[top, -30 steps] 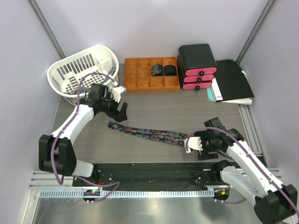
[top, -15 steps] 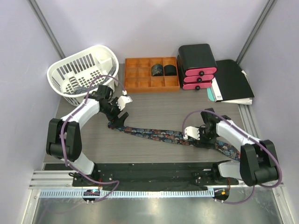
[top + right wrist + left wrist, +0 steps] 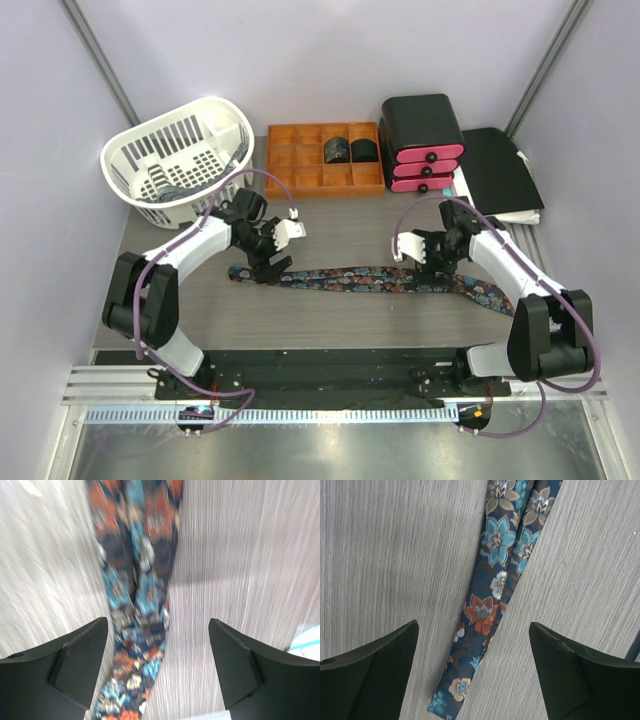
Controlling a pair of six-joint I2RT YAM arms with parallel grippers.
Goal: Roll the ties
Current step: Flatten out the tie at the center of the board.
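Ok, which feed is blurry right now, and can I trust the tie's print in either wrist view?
Right wrist: motion-blurred, the tie and table grain smeared; left wrist: sharp, the tie's flowers crisp, so trust that one; top external: sharp and evenly lit, mild glare on the metal strip at the near edge.

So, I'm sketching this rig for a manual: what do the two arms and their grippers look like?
The left arm and right arm have smooth white shells between bulky black joints, with a thin purple cable looping along each. The left gripper and right gripper each carry a white block and two black wedge-shaped fingers. No markings show.
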